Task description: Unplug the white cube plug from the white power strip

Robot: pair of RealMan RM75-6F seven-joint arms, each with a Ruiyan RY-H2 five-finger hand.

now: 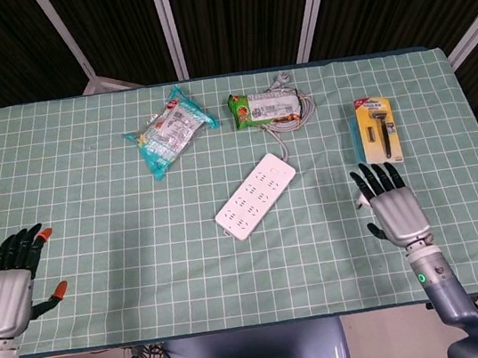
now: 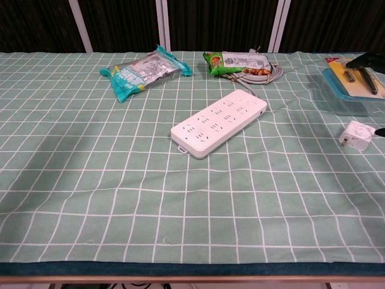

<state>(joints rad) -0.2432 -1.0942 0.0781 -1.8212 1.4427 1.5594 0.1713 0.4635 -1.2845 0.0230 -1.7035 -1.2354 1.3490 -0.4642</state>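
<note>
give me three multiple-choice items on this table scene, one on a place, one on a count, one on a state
1. Where does the white cube plug lie?
A. in the power strip
B. on the cloth right of the strip
C. on the razor pack

2. How many snack packets lie on the table?
A. two
B. one
C. four

3. How is the right hand?
A. gripping the plug
B. pressing the strip
C. open, fingers spread

Answers:
1 B, the plug rests on the cloth, apart from the white power strip.
2 A, a teal packet and a green packet.
3 C, it holds nothing.
</note>
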